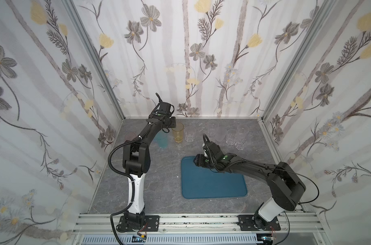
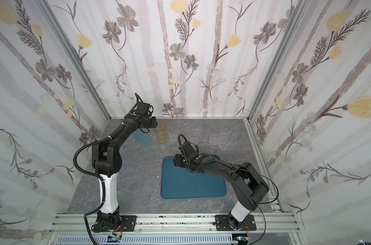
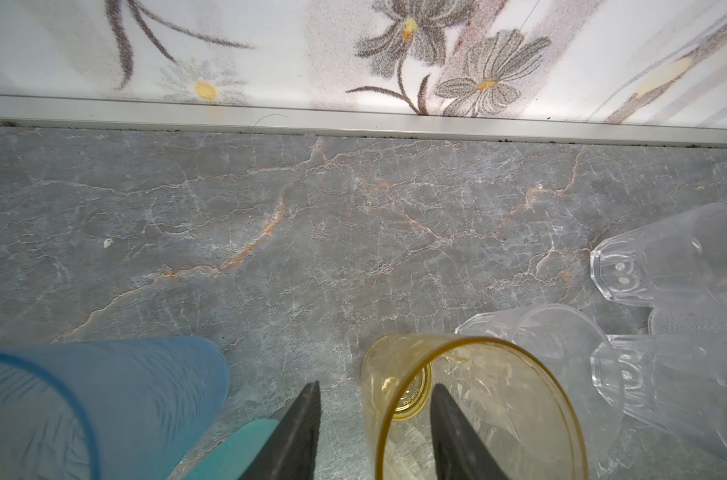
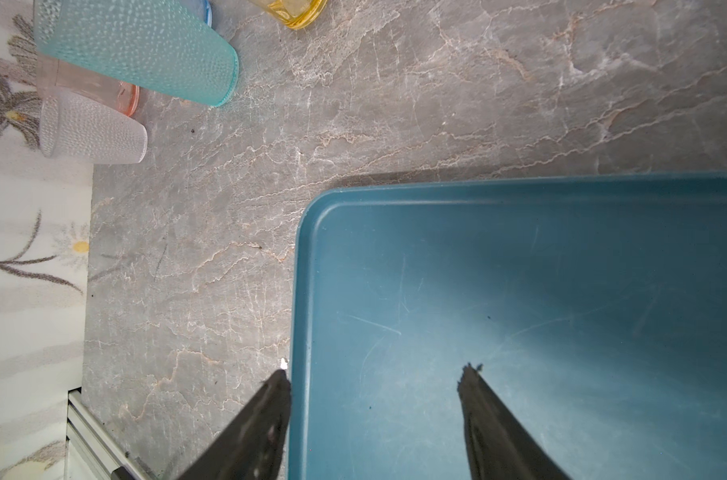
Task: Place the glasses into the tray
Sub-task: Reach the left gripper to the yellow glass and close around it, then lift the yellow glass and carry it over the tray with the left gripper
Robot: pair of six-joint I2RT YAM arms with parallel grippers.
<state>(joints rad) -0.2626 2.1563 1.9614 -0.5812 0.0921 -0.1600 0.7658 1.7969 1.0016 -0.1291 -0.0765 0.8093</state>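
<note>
Left fingers (image 3: pixel 299 436) straddle amber tumbler (image 3: pixel 499 395) rim, seemingly loose; right fingers (image 4: pixel 262 424) wide over matte tray (image 4: pixel 519 270).

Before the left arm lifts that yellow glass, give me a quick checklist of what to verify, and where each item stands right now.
1. Left gripper straddles the yellow glass wall, one finger inside, one outside: ok.
2. Jaws closed on that wall: not ok, gaps show on both sides.
3. Yellow glass upright: ok.
4. Clearance from the blue glass and clear glass beside it: cannot tell, both stand very close.
5. Room on the tray: ok, its visible floor is bare.
6. Path over the tray free: not ok, the open, empty right gripper hangs above its edge.
</note>
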